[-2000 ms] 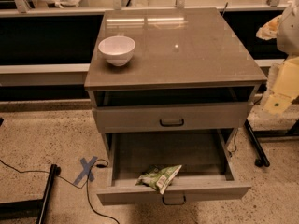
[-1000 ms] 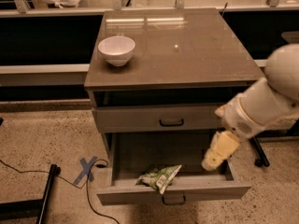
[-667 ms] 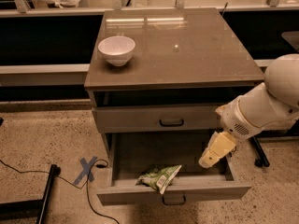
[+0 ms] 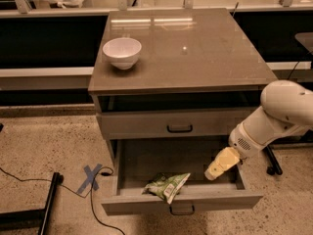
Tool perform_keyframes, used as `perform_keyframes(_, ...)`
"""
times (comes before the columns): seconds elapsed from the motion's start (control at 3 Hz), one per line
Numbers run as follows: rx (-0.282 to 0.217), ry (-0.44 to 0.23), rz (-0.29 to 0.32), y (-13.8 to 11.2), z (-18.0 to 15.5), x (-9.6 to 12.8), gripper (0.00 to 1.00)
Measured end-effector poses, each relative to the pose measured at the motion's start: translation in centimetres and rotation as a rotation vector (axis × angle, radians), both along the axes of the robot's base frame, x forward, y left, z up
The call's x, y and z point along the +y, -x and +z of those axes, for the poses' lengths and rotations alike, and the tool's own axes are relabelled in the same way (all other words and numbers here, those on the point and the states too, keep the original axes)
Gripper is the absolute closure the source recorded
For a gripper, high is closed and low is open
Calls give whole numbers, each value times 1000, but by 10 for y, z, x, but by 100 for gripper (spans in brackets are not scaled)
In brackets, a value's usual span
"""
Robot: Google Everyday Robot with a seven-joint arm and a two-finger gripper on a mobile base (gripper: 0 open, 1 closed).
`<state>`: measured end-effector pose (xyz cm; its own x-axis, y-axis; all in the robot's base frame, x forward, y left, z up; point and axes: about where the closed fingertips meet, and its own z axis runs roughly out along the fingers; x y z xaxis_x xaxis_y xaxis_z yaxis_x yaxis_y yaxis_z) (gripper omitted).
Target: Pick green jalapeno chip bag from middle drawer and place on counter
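The crinkly light-green and white foil jalapeno chip bag [image 4: 167, 186] is propped up in the wide, shallow grey middle drawer [image 4: 146, 155], against the short front panel and slightly left of centre. The drawer is standing pulled well out of the cabinet, which is leaving the bag exposed for an approach from above. The yellowish gripper [image 4: 222, 163] is hanging over the right part of the same drawer, near its right wall, to the right of the bag and apart from it. Whether the gripper is open or closed cannot be told, and the bag is not in its hold. The white arm [image 4: 274, 114] is entering from the right, passing in front of the taller-fronted grey drawer [image 4: 146, 124] above, which is sitting closed. The glossy grey-brown counter [image 4: 205, 48] is carrying 1 white bowl [image 4: 122, 52] on its left side, so the bare slab to the right of the bowl is judged the safer placement area. The grasp is not yet made.
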<state>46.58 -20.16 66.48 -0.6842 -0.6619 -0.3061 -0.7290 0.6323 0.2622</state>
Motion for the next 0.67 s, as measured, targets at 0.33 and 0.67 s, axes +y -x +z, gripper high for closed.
perform_keyframes(0.33, 35, -55, -145, 8, -46, -11, 0)
perform_keyframes(0.67, 8, -83, -260, 6, -86, -18, 0)
